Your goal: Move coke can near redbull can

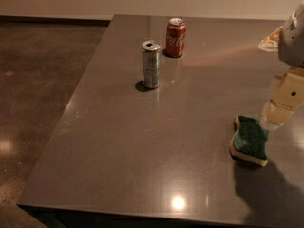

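The coke can [175, 37], short and red with white script and a silver top, stands upright at the far middle of the grey table [142, 156]. The redbull can [151, 64], tall, slim and silver-grey, stands upright a little in front of it and to its left, about a can's width apart. My gripper [274, 115] hangs at the right edge of the view, far to the right of both cans and high over the table. It holds nothing that I can see.
A green sponge with a yellow underside [249, 140] lies on the table at the near right. A pale finger of my gripper shows at the far right, partly behind my arm. The table's left edge drops to a dark floor [38, 80].
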